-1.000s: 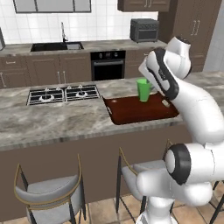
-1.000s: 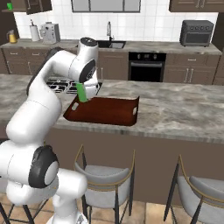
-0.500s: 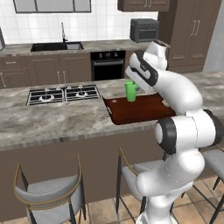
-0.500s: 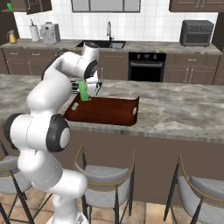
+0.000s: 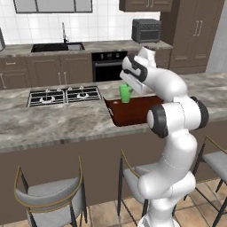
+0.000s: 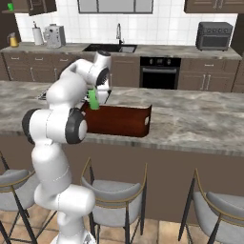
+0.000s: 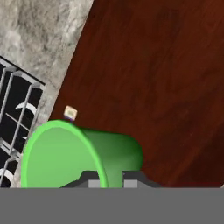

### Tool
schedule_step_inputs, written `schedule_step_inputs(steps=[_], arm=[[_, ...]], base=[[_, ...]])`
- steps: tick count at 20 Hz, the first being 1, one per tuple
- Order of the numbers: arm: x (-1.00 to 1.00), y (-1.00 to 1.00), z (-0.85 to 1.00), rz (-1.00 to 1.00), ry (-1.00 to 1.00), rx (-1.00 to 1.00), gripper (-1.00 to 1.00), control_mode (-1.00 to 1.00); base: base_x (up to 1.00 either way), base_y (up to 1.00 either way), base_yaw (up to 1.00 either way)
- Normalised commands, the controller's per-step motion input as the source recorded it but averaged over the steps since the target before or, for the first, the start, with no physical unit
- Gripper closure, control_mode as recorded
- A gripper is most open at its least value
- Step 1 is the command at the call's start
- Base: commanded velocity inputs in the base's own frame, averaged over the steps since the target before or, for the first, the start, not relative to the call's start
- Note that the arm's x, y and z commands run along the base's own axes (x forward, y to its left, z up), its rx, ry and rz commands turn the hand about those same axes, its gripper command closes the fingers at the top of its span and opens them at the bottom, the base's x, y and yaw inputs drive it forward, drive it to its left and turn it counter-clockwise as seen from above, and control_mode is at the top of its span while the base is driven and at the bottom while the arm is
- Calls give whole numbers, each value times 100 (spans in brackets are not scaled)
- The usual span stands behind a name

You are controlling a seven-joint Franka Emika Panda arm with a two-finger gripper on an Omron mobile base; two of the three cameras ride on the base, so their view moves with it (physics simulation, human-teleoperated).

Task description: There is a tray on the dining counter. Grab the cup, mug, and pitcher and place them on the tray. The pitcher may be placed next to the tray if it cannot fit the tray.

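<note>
On your far left in the left base view you have the gas hob [image 5: 64, 95] set into the dining counter [image 5: 48, 126], its silver-grey grates lying flat in the mottled stone top. Just right of the hob sits the tray [image 5: 133, 111], dark reddish-brown with a low rim, its near corner close to the counter's front edge. Above the tray's left end you'll see the cup [image 5: 126, 93], a plain green tumbler narrowing toward its base, held upright in that view. The gripper [image 5: 128, 87] comes at it from the right, under the white wrist, and its jaws are drawn in narrow on the cup's wall.

From the right base view you find the same cup [image 6: 93, 100] at the tray's [image 6: 121, 121] left end, partly behind the white forearm, with the gripper [image 6: 97, 93] close above it. Whether the cup's base touches the tray floor you cannot tell from either base view.

In the hand view the cup [image 7: 83, 153] fills the lower left, its open mouth turned toward you and the rim pinched between the dark fingertips [image 7: 131, 177]. The tray's [image 7: 157, 78] wood-grained floor spreads behind it, with stone counter [image 7: 43, 39] and hob grate [image 7: 15, 118] beyond its edge at the left
</note>
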Motion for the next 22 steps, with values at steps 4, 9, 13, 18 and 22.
schedule_step_inputs(steps=[4, 9, 13, 18, 22], arm=[[35, 9, -56, 0, 0, 0, 100, -100], [27, 5, -45, 0, 0, 0, 100, -100], [8, 0, -17, 0, 0, 0, 100, -100], [1, 0, -5, 0, -1, 0, 100, -100], [0, 0, -4, 0, -3, 0, 100, -100]], base=[[0, 0, 0], [0, 0, 0], [0, 0, 0], [0, 0, 0], [0, 0, 0]])
